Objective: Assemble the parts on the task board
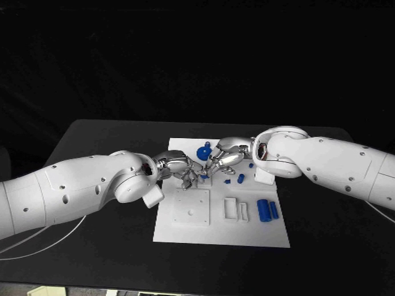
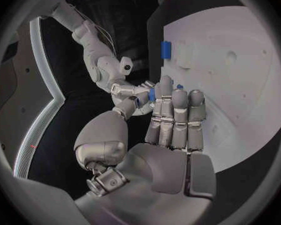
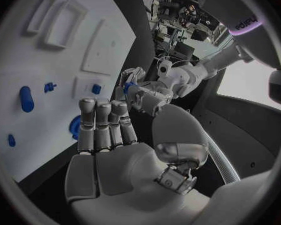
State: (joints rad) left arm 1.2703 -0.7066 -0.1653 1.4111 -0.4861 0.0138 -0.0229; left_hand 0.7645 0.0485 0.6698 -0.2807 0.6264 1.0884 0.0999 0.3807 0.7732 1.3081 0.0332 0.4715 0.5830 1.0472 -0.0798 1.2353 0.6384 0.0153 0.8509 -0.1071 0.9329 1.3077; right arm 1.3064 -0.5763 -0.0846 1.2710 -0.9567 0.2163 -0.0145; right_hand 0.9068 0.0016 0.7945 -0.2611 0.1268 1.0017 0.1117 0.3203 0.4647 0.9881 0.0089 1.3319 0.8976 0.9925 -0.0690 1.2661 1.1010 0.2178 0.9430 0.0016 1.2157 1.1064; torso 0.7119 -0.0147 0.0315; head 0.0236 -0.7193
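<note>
Part [image 1: 203, 150] just beyond right hand [image 1: 226, 158] on board [image 1: 251, 234]

A flat white rectangular task board [image 1: 191, 231] lies mid-tabletop, its surface marked by raised white frames and recesses. Two small blue cylindrical parts [image 1: 267, 210] lie side by side near its right edge (close together), while a rounded blue piece [image 1: 203, 148] sits toward the far edge.
</note>
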